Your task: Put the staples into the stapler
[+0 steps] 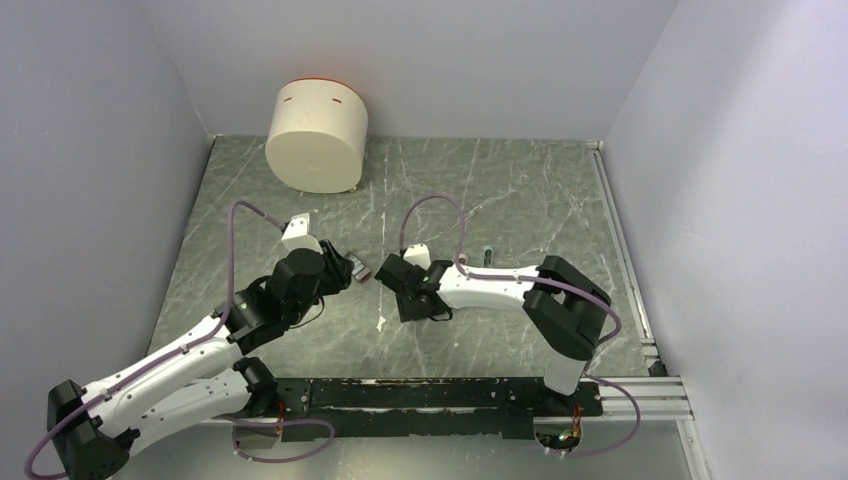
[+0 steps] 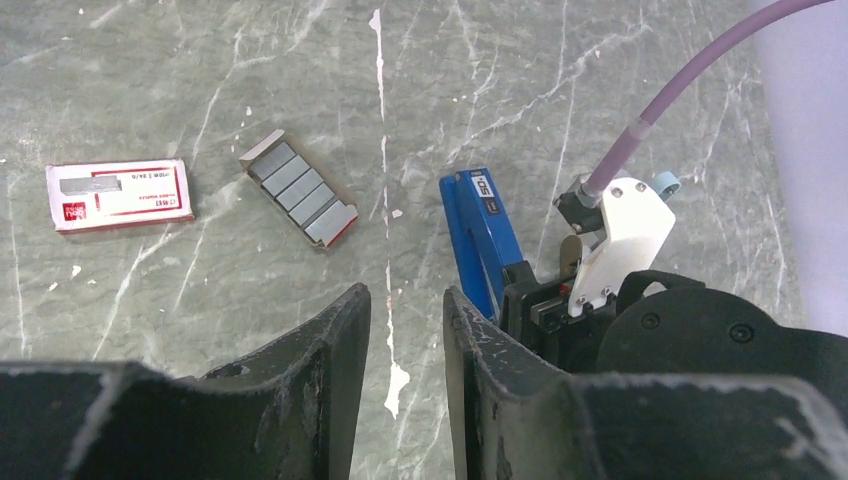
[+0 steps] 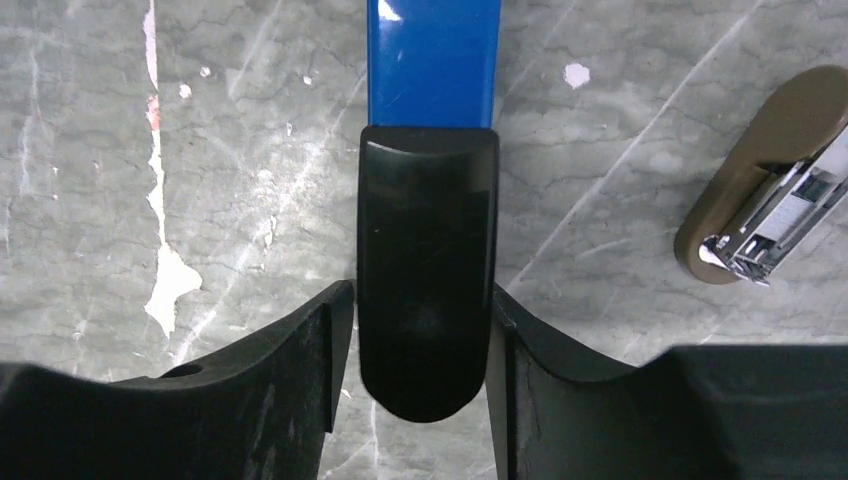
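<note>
From above, on a grey marbled table (image 1: 520,190): left gripper (image 1: 350,270) and right gripper (image 1: 383,270) nearly tip to tip near the centre, too small at this range to tell how either pair of jaws stands; a white drum (image 1: 317,135) with an orange rim at the far edge; a small pale-blue piece (image 1: 487,250) off to the right of both grippers. From the left wrist: left jaws spread over bare stone, gripping nothing, dark fingers (image 2: 320,370) filling the bottom of the view; at far left, flat on the table, the red staple box (image 2: 120,195), white label up; just right of it but apart, the staples (image 2: 298,188), five grey blocks in a row in an open tray (image 2: 342,233) set at a slant; further right, the blue stapler (image 2: 478,230), its near end buried in the right gripper, well apart from staples and staple box alike. From the right wrist: right jaws still open around the stapler's black end, one finger (image 3: 300,380) to each side, blue body running straight away up the view; off to the right, a tan oblong piece (image 3: 745,215) with bright metal showing inside, clear of the stapler.
</note>
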Controlling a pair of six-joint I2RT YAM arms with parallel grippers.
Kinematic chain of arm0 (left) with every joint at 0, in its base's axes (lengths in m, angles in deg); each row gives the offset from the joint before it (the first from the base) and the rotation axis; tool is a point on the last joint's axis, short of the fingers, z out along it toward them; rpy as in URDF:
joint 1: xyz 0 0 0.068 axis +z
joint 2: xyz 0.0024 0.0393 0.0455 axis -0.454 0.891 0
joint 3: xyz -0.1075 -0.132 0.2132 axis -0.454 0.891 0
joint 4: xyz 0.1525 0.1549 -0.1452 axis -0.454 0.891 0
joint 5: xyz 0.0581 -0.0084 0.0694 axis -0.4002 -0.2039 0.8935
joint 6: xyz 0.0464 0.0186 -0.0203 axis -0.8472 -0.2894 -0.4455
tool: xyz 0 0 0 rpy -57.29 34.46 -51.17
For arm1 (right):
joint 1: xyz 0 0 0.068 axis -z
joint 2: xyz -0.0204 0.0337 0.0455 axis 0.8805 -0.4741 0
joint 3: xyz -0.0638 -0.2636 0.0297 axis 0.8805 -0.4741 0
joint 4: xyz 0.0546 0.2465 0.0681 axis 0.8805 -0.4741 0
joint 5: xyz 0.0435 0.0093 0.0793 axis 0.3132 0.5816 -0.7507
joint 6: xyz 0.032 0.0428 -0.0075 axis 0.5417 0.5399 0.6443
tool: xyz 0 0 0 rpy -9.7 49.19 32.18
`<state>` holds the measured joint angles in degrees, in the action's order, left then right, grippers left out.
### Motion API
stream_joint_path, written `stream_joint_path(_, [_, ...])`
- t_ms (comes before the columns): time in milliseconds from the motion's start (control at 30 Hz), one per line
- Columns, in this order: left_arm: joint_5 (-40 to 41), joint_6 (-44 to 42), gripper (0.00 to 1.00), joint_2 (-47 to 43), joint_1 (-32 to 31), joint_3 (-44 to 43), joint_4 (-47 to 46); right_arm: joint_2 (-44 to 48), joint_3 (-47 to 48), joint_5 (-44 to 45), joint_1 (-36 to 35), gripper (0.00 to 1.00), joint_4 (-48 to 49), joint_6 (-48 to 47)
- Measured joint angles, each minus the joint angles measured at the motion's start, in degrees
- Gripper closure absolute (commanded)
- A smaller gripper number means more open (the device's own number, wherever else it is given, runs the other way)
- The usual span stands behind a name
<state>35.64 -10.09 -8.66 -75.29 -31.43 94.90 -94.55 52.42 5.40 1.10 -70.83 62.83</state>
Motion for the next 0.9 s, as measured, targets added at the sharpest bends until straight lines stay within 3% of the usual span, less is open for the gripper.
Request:
stream_joint_path(467, [-0.26,-0.07,0.60,0.35,0.00,-0.24,0.50,-6.49,7.50,0.50,3.02,0.62,3.08,-0.37])
stream_joint_path(667, [-0.70,-0.24,0.60,0.50,0.00,-0.79,0.50,-9.22,10.93,0.48,5.20,0.44,5.16,-0.55])
stream_joint_path(900, [-2.91,-1.05,0.44,0.92,0.00,-0.81,-0.04,-5.88,11.26,-0.20,5.97,0.37,6.10,-3.30])
